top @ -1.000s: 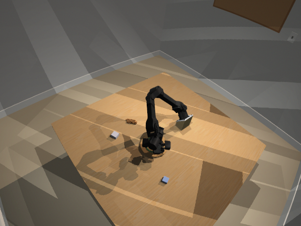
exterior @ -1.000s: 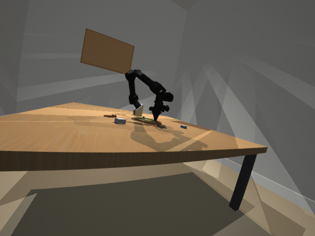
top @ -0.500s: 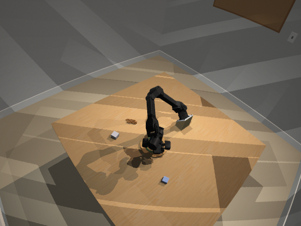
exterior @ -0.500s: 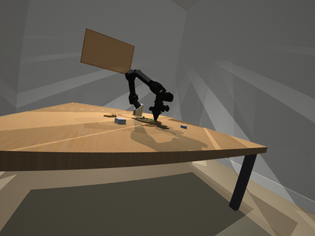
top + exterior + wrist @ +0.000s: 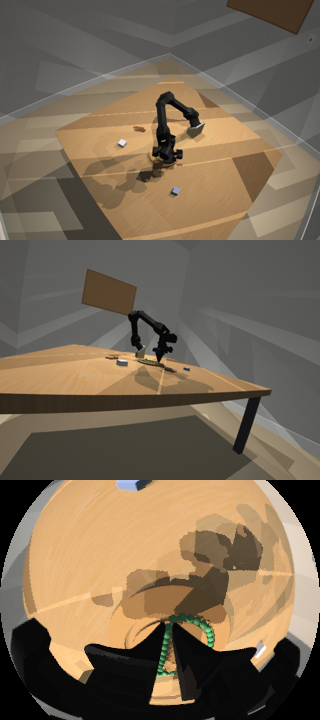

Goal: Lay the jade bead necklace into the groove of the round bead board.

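Gripper (image 5: 168,660) closed on the jade bead necklace (image 5: 200,623), low over the round bead board (image 5: 149,362) on the table (image 5: 77,379); laying into the groove appears unfinished

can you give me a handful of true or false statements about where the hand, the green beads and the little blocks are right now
1. The hand is down over the round bead board. True.
2. The hand is open and holds nothing. False: it is shut on the jade bead necklace, whose green strand runs between the fingers in the wrist view.
3. The white block and the blue block lie on opposite sides of the board. True.
4. The blue block rests on the bead board. False: it sits apart on the table.
5. The brown bead pile lies in the board's groove. False: it lies on the table, away from the board.
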### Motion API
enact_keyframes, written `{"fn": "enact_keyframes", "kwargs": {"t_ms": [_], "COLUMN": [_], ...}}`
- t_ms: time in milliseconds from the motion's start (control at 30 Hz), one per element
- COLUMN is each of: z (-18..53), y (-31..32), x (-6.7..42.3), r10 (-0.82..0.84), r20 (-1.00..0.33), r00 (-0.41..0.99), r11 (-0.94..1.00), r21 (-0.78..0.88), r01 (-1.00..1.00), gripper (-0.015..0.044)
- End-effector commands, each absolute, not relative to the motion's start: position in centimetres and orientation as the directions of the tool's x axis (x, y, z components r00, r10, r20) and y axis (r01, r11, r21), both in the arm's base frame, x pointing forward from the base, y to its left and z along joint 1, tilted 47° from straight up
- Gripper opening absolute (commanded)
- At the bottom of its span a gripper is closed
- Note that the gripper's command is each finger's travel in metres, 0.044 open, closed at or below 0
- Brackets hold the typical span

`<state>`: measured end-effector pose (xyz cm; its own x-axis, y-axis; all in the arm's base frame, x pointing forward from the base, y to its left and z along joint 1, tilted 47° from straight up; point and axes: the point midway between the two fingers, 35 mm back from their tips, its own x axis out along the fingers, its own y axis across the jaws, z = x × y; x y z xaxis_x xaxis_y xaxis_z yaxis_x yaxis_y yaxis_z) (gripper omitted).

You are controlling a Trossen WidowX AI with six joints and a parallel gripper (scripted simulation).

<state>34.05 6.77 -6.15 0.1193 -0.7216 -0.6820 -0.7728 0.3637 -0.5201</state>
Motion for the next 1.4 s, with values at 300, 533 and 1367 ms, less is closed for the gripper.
{"fn": "enact_keyframes", "kwargs": {"t_ms": [300,533,1367], "z": [-7.05,-7.00,-6.69], "y": [7.09,6.97,7.32], "x": [33.99,34.14,33.99], "r10": [-0.719,-0.720,-0.719], "r20": [-0.685,-0.684,-0.685], "r00": [0.117,0.120,0.117], "r11": [0.367,0.370,0.367], "r21": [-0.518,-0.524,-0.518], "r01": [-0.773,-0.767,-0.773], "gripper": [0.0000,0.0053,0.0440]}}
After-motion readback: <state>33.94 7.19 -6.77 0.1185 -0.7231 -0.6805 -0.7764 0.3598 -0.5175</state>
